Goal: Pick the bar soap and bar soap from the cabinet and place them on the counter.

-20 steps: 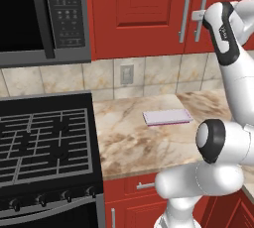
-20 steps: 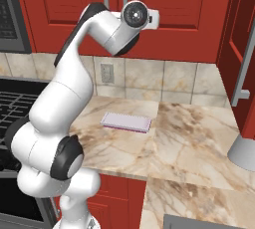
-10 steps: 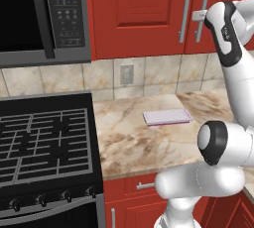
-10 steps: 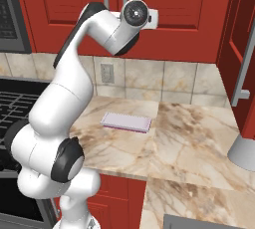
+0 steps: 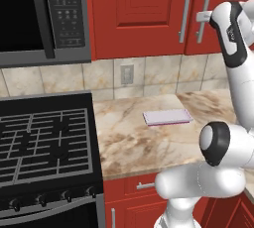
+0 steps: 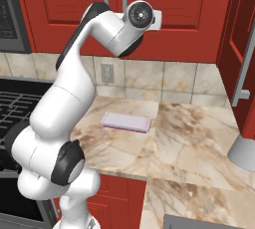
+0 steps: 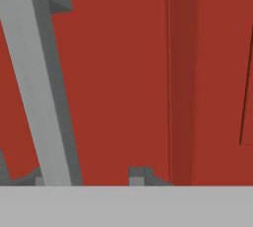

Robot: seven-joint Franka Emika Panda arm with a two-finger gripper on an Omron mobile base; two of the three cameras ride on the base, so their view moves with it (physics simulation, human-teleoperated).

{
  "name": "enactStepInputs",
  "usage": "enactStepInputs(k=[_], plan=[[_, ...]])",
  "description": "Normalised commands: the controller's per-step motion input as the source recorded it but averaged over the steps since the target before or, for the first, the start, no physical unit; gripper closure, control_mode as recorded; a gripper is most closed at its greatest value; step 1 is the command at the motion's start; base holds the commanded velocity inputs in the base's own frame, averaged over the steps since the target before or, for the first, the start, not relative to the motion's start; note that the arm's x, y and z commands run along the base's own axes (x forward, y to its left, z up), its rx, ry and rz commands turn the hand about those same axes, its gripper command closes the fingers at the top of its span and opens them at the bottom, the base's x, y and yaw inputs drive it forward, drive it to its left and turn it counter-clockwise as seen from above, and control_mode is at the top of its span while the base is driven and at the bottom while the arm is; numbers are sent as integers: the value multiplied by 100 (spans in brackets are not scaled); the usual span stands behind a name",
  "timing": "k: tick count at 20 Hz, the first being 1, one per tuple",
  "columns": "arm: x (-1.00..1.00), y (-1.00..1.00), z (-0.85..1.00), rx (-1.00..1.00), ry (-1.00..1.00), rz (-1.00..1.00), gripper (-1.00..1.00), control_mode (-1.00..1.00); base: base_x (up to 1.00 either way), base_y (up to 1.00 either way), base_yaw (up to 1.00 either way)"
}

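On glossy red cabinet [image 5: 144, 14], slim silver bar handle [image 7: 37, 88]

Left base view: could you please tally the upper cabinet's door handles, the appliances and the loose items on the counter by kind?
Long vertical silver bar handles on the glossy red cabinet: 2
Flat pale lavender rectangular pad on the beige marbled counter: 1
Black gas stove: 1
Dark grey microwave: 1
Total: 5

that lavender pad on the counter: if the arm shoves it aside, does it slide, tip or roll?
The lavender pad lies flat and thin on the counter, so it would probably slide, not tip or roll. The stone looks glossy, so little drag is likely. Its low edge would probably be awkward to pinch from above.
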Motion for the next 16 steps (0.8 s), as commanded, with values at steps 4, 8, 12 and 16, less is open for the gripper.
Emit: enactStepInputs(k=[4,8,12,16], plan=[[-24,-76,0,0,0,2,100,-100,0,0,0],[-27,-80,0,0,0,1,100,-100,0,0,0],[-32,-84,0,0,0,1,100,-100,0,0,0],[-36,-87,0,0,0,0,100,-100,0,0,0]])
